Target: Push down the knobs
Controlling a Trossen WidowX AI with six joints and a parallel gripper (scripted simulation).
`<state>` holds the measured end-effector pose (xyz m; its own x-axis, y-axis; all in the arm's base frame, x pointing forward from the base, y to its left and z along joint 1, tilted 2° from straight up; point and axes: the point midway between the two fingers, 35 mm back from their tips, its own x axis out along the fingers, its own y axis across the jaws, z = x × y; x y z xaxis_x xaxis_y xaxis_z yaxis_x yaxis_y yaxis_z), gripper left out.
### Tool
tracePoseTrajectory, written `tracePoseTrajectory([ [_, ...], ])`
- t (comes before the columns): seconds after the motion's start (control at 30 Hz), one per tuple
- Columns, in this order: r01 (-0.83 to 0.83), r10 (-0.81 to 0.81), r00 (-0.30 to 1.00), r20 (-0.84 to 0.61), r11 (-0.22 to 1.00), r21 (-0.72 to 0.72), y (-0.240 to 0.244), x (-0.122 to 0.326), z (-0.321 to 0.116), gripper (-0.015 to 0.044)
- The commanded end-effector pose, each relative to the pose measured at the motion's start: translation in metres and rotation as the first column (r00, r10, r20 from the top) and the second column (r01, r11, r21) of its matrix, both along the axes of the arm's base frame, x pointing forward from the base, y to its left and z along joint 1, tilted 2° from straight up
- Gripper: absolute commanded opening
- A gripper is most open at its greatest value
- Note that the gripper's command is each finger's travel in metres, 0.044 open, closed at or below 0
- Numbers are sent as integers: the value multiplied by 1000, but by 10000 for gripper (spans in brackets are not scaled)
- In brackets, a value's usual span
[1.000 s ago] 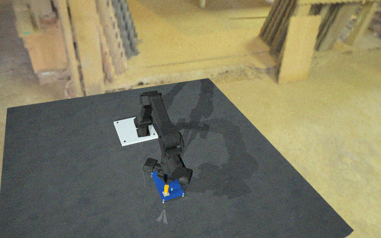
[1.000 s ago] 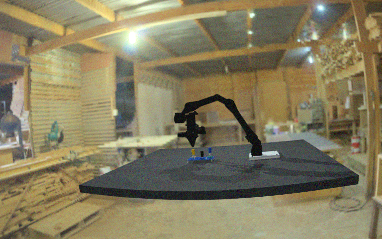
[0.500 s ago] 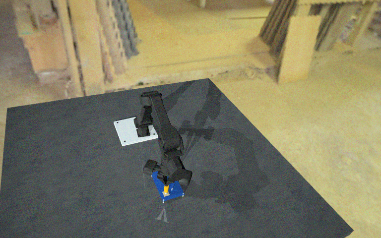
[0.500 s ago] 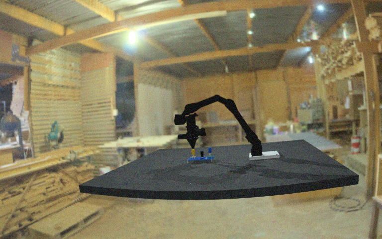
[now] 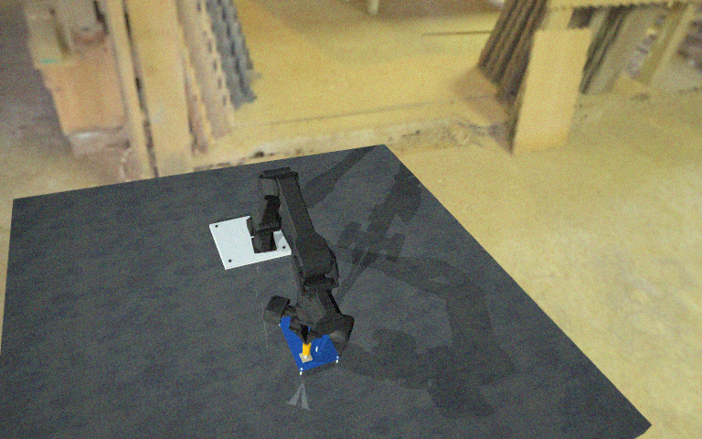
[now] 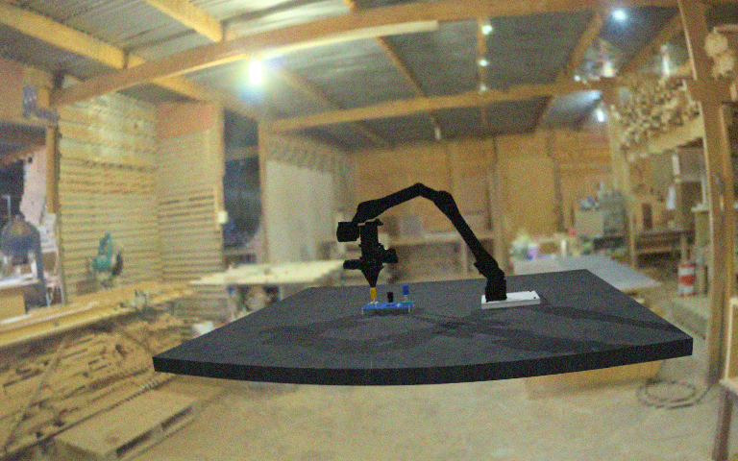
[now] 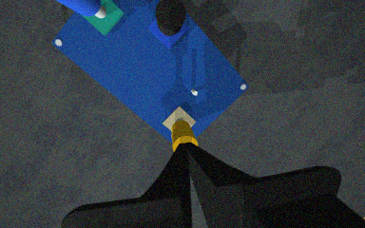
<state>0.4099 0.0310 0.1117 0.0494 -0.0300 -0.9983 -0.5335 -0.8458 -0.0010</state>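
A blue circuit board (image 5: pixel 322 354) (image 6: pixel 385 307) (image 7: pixel 128 71) stands on the dark table. An orange knob (image 5: pixel 306 347) (image 6: pixel 373 294) (image 7: pixel 183 135) sits on a beige potentiometer (image 5: pixel 305 358) (image 7: pixel 175 117) at the board's near corner. My gripper (image 5: pixel 305 331) (image 6: pixel 372 284) (image 7: pixel 185 148) is shut, empty, its closed fingertips resting on top of the orange knob. A blue knob (image 6: pixel 405 289) (image 7: pixel 86 6) stands on a green potentiometer (image 7: pixel 110 18) at the far corner. A black knob (image 6: pixel 390 297) (image 7: pixel 170 15) sits on a blue base between them.
The arm's white base plate (image 5: pixel 231 243) (image 6: pixel 517 298) lies farther back on the table (image 5: pixel 129 320) (image 6: pixel 489 348). A small grey reflection (image 5: pixel 300 397) lies on the table in front of the board.
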Motion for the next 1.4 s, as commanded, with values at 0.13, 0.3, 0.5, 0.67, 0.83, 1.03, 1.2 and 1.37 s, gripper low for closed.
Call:
tracePoseTrajectory([
  [0.13,-4,4,1000,1,1000,2,0,0,-3,0],
  [0.3,-4,4,1000,1,1000,2,0,0,-3,0],
  [0.5,-4,4,1000,1,1000,2,0,0,-2,0],
  [0.67,-4,4,1000,1,1000,2,0,0,-2,0],
  [0.83,-4,4,1000,1,1000,2,0,0,-3,0],
  [1.03,-4,4,1000,1,1000,2,0,0,-6,0],
  [1.2,-4,4,1000,1,1000,2,0,0,-6,0],
  [1.37,-4,4,1000,1,1000,2,0,1,-8,0],
])
